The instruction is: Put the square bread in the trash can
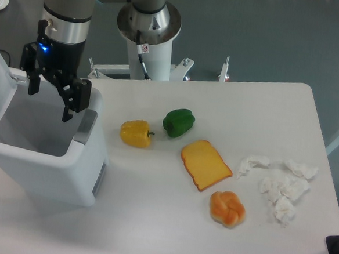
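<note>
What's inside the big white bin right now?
The big white plastic bin stands open under the tool. Only its bare grey inner walls show. Its front wall hides the bottom, so anything lying there cannot be seen.

Trash can (68,166): smooth white plastic, slight sheen. Table (168,231): smooth, matt white surface. Yellow pepper (136,133) and green pepper (178,122): glossy, plastic-looking. Square bread (206,164): smooth, matt. Wads (279,187) at right: crumpled white paper.

Bright, even overhead light; soft shadows, sharp focus.
</note>
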Controlling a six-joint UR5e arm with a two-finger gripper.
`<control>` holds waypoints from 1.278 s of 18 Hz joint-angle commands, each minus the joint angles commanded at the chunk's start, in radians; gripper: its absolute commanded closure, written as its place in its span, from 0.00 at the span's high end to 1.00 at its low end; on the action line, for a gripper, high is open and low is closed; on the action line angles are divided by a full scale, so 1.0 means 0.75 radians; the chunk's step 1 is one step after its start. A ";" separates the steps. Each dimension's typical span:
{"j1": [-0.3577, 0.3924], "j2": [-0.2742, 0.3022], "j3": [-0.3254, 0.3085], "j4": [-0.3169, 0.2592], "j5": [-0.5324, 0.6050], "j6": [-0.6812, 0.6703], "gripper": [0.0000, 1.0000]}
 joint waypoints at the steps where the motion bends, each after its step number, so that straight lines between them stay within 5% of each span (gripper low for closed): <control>1: 0.029 -0.002 0.010 0.000 -0.016 0.010 1.00; 4: 0.143 -0.026 0.015 0.028 -0.014 0.065 1.00; 10: 0.368 -0.141 -0.002 0.061 0.134 0.462 1.00; 23: 0.520 -0.352 -0.051 0.063 0.354 1.039 1.00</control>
